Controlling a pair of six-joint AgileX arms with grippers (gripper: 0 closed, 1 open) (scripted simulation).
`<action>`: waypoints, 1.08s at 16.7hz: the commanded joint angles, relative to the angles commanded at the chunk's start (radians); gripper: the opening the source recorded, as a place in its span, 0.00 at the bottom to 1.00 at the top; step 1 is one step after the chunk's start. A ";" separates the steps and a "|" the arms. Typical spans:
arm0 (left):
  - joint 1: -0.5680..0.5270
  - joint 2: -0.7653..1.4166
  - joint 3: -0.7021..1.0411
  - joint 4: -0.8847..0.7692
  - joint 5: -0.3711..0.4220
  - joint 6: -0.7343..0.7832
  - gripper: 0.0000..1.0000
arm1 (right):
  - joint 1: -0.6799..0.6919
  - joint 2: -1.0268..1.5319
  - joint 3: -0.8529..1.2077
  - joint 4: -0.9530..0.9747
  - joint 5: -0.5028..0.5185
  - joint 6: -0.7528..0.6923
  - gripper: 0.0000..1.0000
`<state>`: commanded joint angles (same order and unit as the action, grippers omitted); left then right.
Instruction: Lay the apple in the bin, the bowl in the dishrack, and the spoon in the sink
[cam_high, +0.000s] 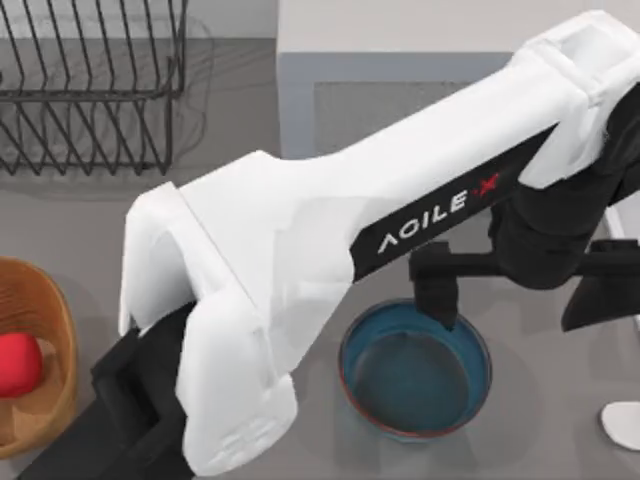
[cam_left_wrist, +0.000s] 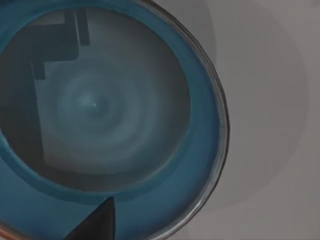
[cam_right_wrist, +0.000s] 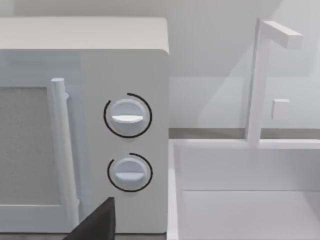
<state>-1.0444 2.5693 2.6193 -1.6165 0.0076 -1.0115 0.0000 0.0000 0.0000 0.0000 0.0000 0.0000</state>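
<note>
The teal-blue bowl (cam_high: 415, 372) stands upright on the grey table, right of centre near the front edge. My left arm reaches across the table, and its gripper (cam_high: 513, 300) hangs open above the bowl. One black finger (cam_high: 437, 298) is over the bowl's far rim, the other is out past its right side. The left wrist view looks straight down into the bowl (cam_left_wrist: 100, 107), with a dark fingertip (cam_left_wrist: 95, 222) at its edge. The red apple (cam_high: 18, 365) lies in the tan bin (cam_high: 55, 320) at far left. The white spoon (cam_high: 622, 425) lies at the front right edge. The black dishrack (cam_high: 90, 95) stands back left.
A white microwave (cam_high: 400, 40) stands at the back centre, shown with its two dials (cam_right_wrist: 127, 117) in the right wrist view. Beside it there are the white sink (cam_right_wrist: 250, 205) and its faucet (cam_right_wrist: 255, 85). A dark fingertip (cam_right_wrist: 97, 222) of my parked right gripper shows there.
</note>
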 joint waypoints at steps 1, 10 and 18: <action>0.000 -0.007 -0.044 0.036 0.000 0.001 1.00 | 0.000 0.000 0.000 0.000 0.000 0.000 1.00; -0.002 -0.074 -0.480 0.402 -0.001 -0.002 1.00 | 0.000 0.000 0.000 0.000 0.000 0.000 1.00; -0.002 -0.075 -0.492 0.414 -0.001 -0.002 0.77 | 0.000 0.000 0.000 0.000 0.000 0.000 1.00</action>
<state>-1.0467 2.4945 2.1269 -1.2029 0.0065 -1.0140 0.0000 0.0000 0.0000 0.0000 0.0000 0.0000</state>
